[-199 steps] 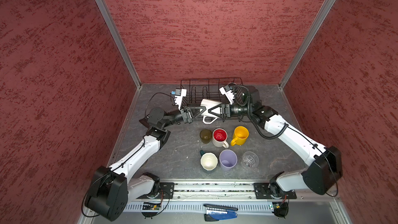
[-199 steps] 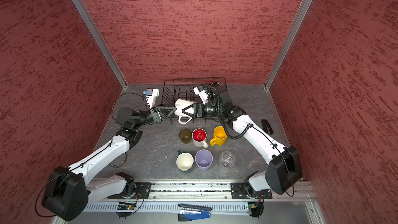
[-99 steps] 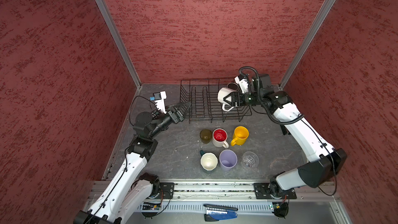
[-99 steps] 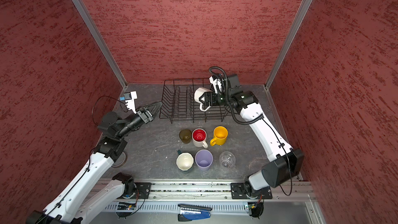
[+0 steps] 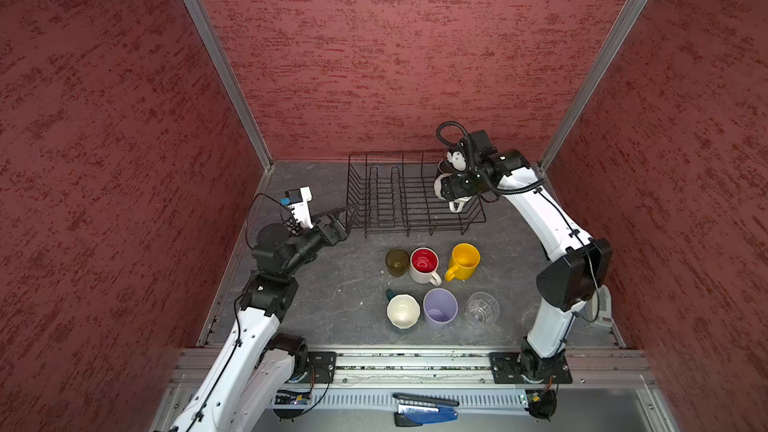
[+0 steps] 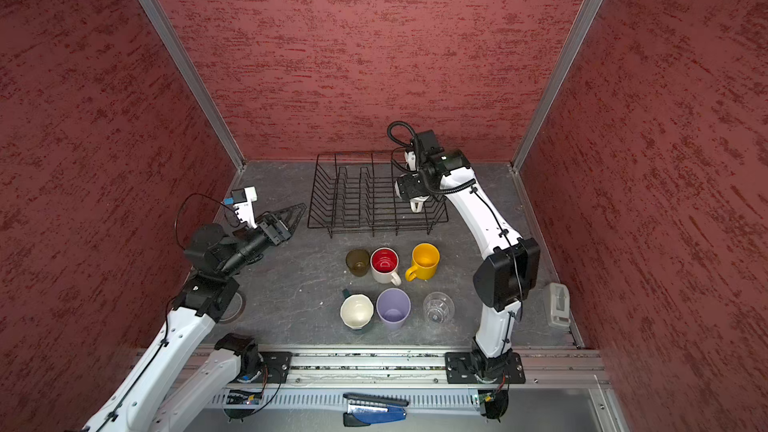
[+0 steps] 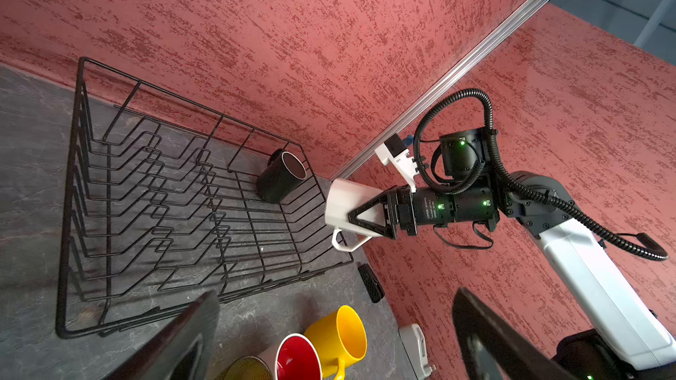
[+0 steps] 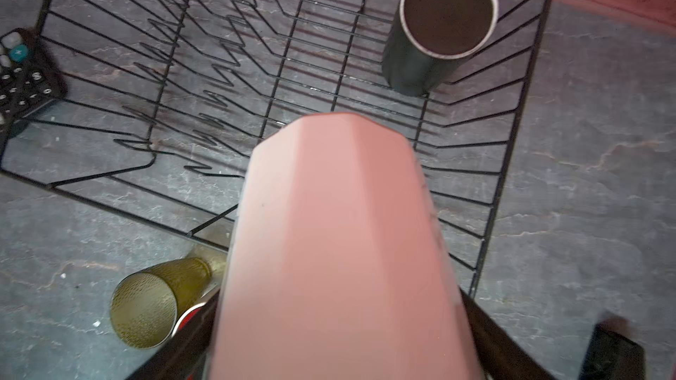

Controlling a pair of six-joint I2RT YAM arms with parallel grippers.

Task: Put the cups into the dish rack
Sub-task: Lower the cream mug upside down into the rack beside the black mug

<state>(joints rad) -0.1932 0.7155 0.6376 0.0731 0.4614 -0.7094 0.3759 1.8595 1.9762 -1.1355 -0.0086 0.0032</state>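
My right gripper (image 5: 451,191) is shut on a white mug (image 7: 344,202), held steeply tilted with its handle toward the front, above the right end of the black wire dish rack (image 5: 415,231). From the right wrist, that mug (image 8: 340,232) fills the space between the fingers. A black mug (image 7: 280,180) stands inside the rack's far right corner. Several cups stand on the table before the rack: olive tumbler (image 5: 397,261), red-lined mug (image 5: 424,263), yellow mug (image 5: 464,260), teal mug (image 5: 402,311), lavender tumbler (image 5: 439,309), clear glass (image 5: 481,308). My left gripper (image 5: 351,216) hangs open and empty beside the rack's front left corner.
A black remote (image 7: 369,283) lies by the right wall near the rack's front right corner. A white device (image 6: 557,305) sits further forward along that wall. A tape roll (image 6: 232,309) lies under the left arm. Red walls close in three sides.
A second ago only the right gripper held the white mug in front of the rack. The left, already open, drew back left; the right carried the mug over the rack's right end.
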